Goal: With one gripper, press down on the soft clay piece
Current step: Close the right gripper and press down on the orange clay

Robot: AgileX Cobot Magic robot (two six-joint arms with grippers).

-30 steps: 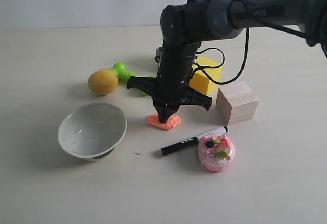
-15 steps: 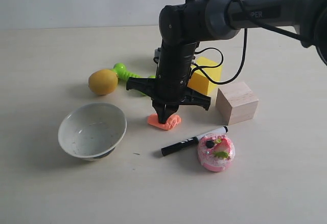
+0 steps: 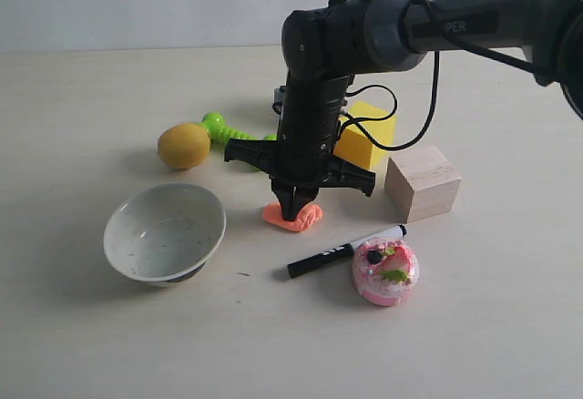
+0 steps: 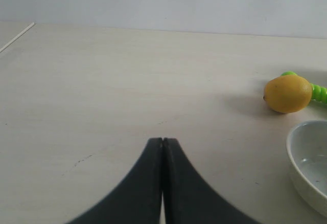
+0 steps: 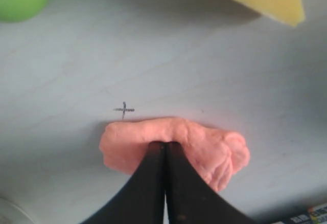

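Note:
The soft clay piece [image 3: 293,217] is a salmon-orange doughy lump lying on the table in the middle of the exterior view. My right gripper [image 3: 296,215] points straight down with its jaws shut together, and its tip rests on top of the clay. In the right wrist view the shut tip of the right gripper [image 5: 164,143] sits in a dent in the clay [image 5: 204,147], which bulges on both sides of it. My left gripper [image 4: 162,140] is shut with nothing in it and hangs over bare table, out of the exterior view.
Around the clay stand a white bowl [image 3: 165,231], a lemon [image 3: 184,145], a green beaded toy [image 3: 223,128], a yellow cheese wedge [image 3: 368,134], a wooden block [image 3: 422,181], a black marker [image 3: 346,250] and a pink cake toy [image 3: 385,271].
The right arm has shifted very slightly left, with the tip staying on the clay. Nothing else has moved.

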